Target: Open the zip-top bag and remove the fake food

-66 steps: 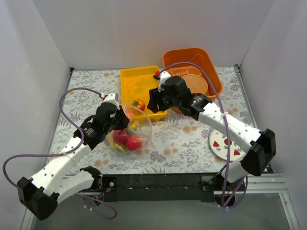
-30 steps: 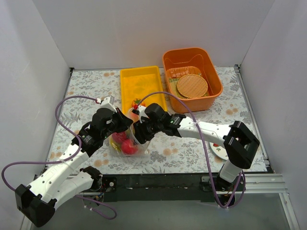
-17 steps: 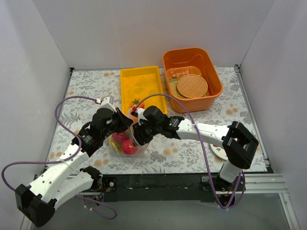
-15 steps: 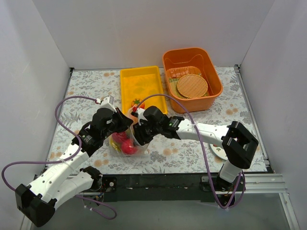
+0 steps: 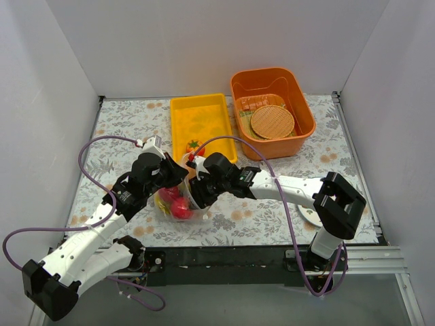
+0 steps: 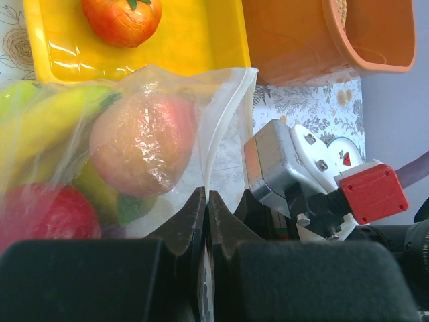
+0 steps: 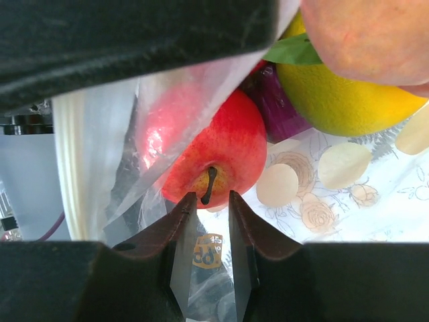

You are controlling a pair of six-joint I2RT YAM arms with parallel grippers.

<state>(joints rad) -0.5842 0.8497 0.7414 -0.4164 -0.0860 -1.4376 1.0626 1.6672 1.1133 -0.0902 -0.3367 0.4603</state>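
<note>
The zip-top bag (image 5: 167, 204) lies in front of the yellow tray with its mouth open and fake food inside. My left gripper (image 5: 178, 175) is shut on the bag's rim (image 6: 224, 114); its jaws (image 6: 206, 193) pinch the plastic. My right gripper (image 5: 194, 195) reaches into the bag's mouth. In the right wrist view it (image 7: 209, 196) stands slightly open, with the stem of a red apple (image 7: 214, 144) between its tips, not pinched. A yellow fruit (image 7: 342, 87), a purple piece (image 7: 275, 107) and a peach (image 6: 144, 141) also sit in the bag. A red-orange tomato (image 5: 196, 147) lies in the tray.
The yellow tray (image 5: 204, 112) stands behind the bag. The orange basket (image 5: 299, 95) at the back right holds a tan woven disc (image 5: 272, 121). A white plate (image 5: 307, 215) shows partly under my right arm. White walls close in three sides.
My right arm came down from the yellow tray, leaving the tomato there, and pushed its gripper into the bag's mouth. My left gripper has kept hold of the rim.
</note>
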